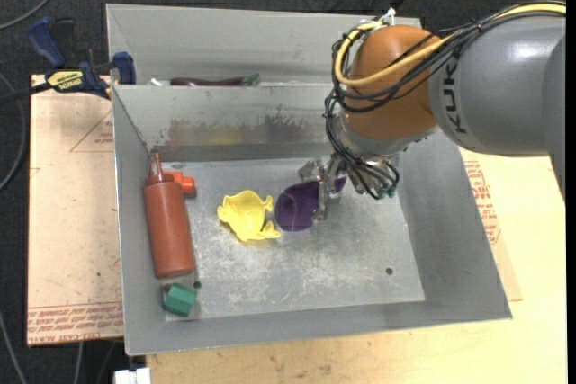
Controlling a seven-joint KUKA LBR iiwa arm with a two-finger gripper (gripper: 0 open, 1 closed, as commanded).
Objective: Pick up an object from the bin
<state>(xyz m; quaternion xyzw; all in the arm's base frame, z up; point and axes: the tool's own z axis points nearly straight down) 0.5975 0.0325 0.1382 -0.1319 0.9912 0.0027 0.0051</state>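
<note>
My gripper (319, 193) hangs low in the middle of the bin, under the orange wrist cover. Its metal fingers (321, 204) stand right at the upper right side of a round purple thing (292, 209), touching or nearly touching it. I cannot tell whether the fingers close round it. A crumpled yellow thing (247, 215) lies just left of the purple one, touching it.
A brown-red bottle (168, 227) with a nozzle of the same colour lies lengthwise along the bin's left wall. A small green block (180, 299) sits in the front left corner. The arm reaches in from the right over the bin's back right part.
</note>
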